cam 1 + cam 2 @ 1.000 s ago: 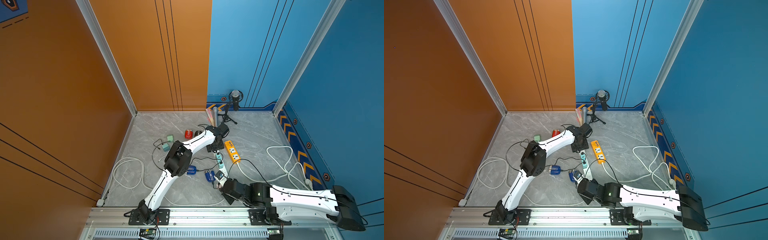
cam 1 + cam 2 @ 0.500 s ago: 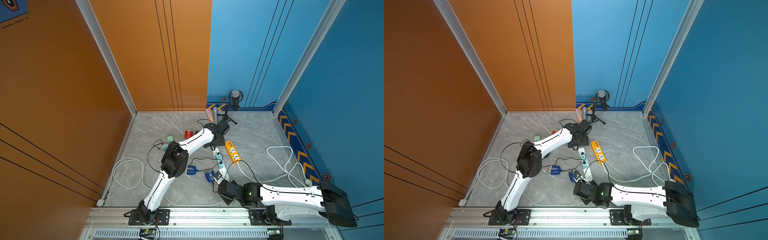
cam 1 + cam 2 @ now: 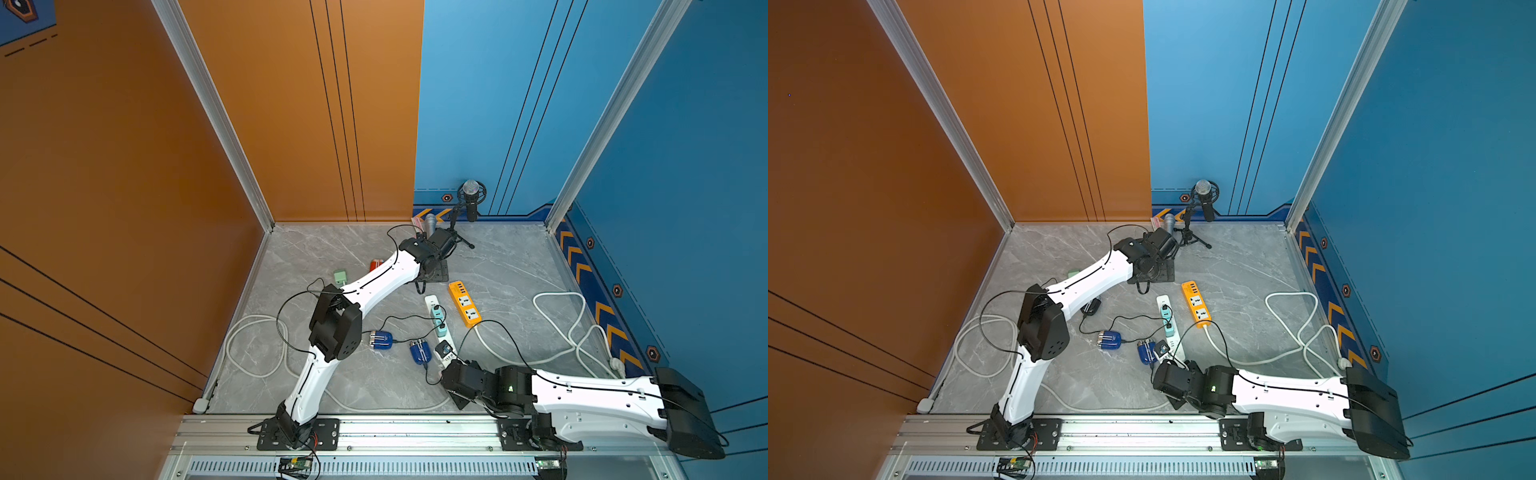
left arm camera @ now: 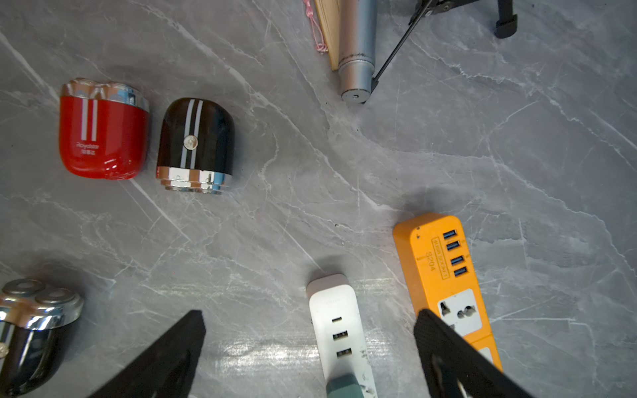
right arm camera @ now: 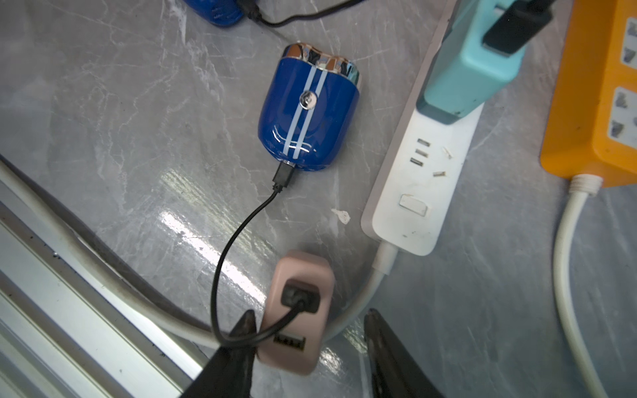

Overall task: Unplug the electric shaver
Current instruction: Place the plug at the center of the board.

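In the right wrist view a blue electric shaver (image 5: 308,110) with white stripes lies on the grey floor. A black cable (image 5: 224,248) runs from its base to a pink USB adapter (image 5: 296,310). The adapter is off the white power strip (image 5: 413,179), whose near socket stands bare. It sits blurred between the jaws of my right gripper (image 5: 309,312), against one finger and apart from the other; the jaws are open. In both top views this shaver (image 3: 419,351) lies just beyond my right gripper (image 3: 457,372). My left gripper (image 4: 309,312) hangs wide open over the strip's far end (image 4: 336,320).
An orange power strip (image 4: 441,268) lies beside the white one, which carries a teal adapter (image 5: 472,69). A second blue shaver (image 3: 380,340), a red shaver (image 4: 101,134) and a black shaver (image 4: 194,141) lie around. White cables loop across the floor. A tripod microphone (image 3: 469,199) stands at the back wall.
My right gripper's jaws have parted around the pink adapter. My left gripper has opened wider and shifted slightly toward the back wall.
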You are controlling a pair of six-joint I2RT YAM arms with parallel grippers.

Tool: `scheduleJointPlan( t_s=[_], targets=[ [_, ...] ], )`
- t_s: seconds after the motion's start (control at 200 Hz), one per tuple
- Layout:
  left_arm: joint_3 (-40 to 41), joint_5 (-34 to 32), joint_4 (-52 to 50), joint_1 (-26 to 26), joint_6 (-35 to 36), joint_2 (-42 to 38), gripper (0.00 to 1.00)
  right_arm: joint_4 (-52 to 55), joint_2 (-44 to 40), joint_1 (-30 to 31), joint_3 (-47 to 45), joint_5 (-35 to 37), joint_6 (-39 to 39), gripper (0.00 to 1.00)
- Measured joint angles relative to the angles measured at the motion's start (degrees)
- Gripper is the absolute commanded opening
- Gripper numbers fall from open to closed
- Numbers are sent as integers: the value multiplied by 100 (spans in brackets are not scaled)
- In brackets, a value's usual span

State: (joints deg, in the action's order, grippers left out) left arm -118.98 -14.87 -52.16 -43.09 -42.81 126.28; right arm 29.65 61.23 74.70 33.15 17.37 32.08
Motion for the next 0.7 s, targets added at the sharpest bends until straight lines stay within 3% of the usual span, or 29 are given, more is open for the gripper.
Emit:
scheduleJointPlan(
  t_s=[0.701],
  targets=[
    [846,-35,2,271,168,-656,94,728,-778,-87,26,236,527,51]
  ],
)
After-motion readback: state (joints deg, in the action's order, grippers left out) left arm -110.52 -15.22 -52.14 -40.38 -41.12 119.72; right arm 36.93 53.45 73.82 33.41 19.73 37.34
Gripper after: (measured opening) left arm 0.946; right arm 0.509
